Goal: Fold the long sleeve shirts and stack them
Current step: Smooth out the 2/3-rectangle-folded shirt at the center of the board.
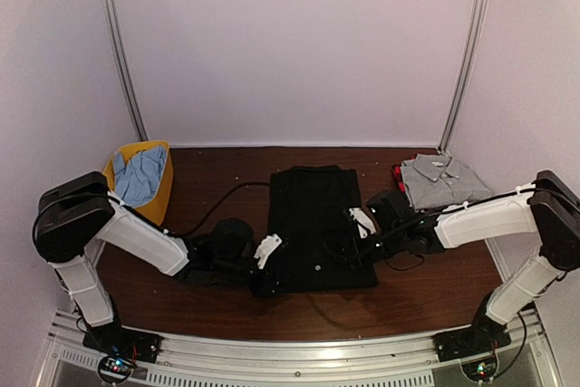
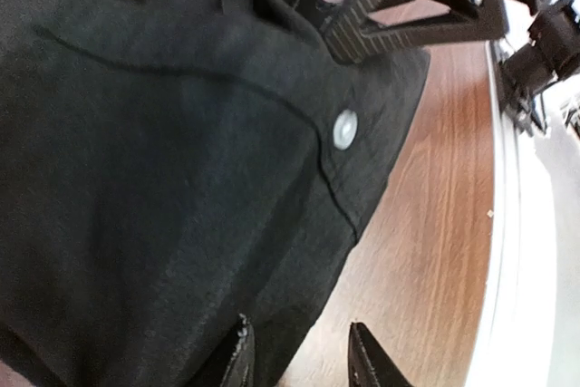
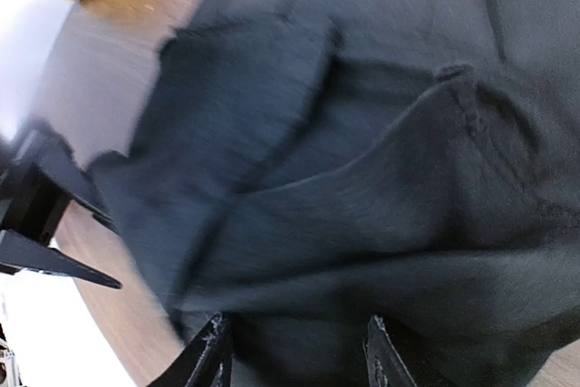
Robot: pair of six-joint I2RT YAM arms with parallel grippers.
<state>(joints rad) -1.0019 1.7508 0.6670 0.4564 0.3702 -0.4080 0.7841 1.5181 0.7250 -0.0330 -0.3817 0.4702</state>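
From above: black shirt [image 1: 317, 224] lies part-folded mid-table on the counter [image 1: 417, 292], grey shirt [image 1: 439, 178] folded far right, on top of a red one. Left wrist: left gripper [image 2: 299, 362] jaws apart, straddling the shirt's edge to lift it. Right wrist: right gripper [image 3: 294, 362] jaws around bunched cloth, pinched or not I can't tell.

We saw the spread shirt [image 1: 313, 224] mid-table between the left gripper [image 1: 267, 251] and the right gripper [image 1: 362, 222], a folded shirt [image 1: 442, 178] at far right, and a basket [image 1: 136, 147] holding cloth [image 1: 140, 177] at far left.
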